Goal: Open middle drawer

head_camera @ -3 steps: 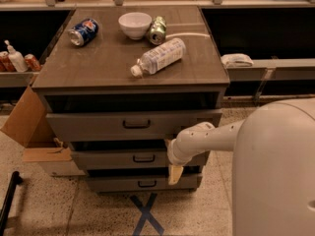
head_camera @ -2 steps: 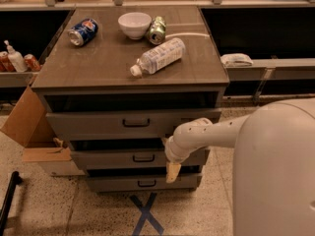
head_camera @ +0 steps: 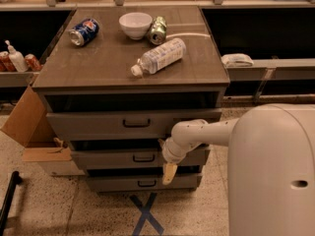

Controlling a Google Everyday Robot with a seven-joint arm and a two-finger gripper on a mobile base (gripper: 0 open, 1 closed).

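Observation:
The middle drawer (head_camera: 108, 159) is the grey-brown front in the centre of the three-drawer cabinet, with a small black bar handle (head_camera: 143, 158). A dark gap shows above its front. My gripper (head_camera: 169, 173) hangs down from the white arm (head_camera: 197, 134), in front of the middle drawer's lower edge. It is a little to the right of the handle and slightly below it, apart from it. Its beige tip reaches down over the gap above the bottom drawer (head_camera: 113, 183).
The taller top drawer (head_camera: 98, 124) is above. On the cabinet top lie a plastic bottle (head_camera: 157, 56), a white bowl (head_camera: 135, 24), a green can (head_camera: 158, 30) and a blue can (head_camera: 83, 31). A cardboard box (head_camera: 29, 127) stands on the left. My white body (head_camera: 275, 176) fills the lower right.
My arm and gripper have shifted slightly left, toward the middle drawer's handle. The drawers and the things on top have not moved.

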